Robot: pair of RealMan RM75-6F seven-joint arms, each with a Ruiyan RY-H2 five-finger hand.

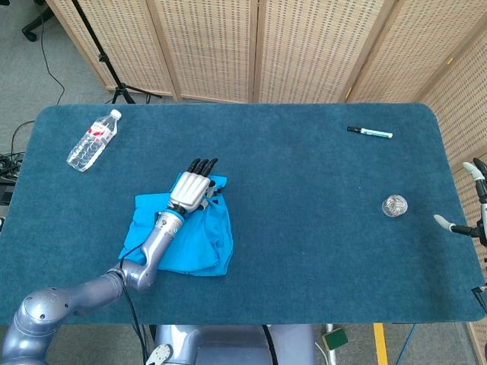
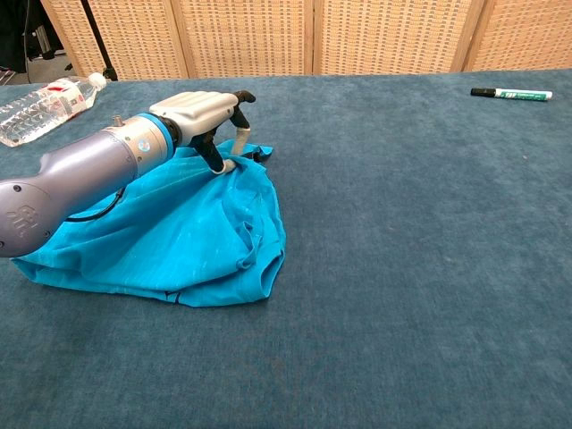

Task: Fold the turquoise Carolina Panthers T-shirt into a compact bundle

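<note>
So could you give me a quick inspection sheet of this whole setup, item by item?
Surface: table covered in dark teal carpet-like cloth.
Job's things: turquoise T-shirt lies rumpled, partly folded, at the near left.
Clutter: water bottle lying far left; marker far right; small clear round object near the right edge.
Hands: left hand pinches the shirt's far edge; right hand hangs beyond the table's right edge, fingers apart, holding nothing.
Cables: a black cable runs along the left arm; another lies on the floor at far left.
Surroundings: woven folding screens behind; a stand's legs at far left.
</note>
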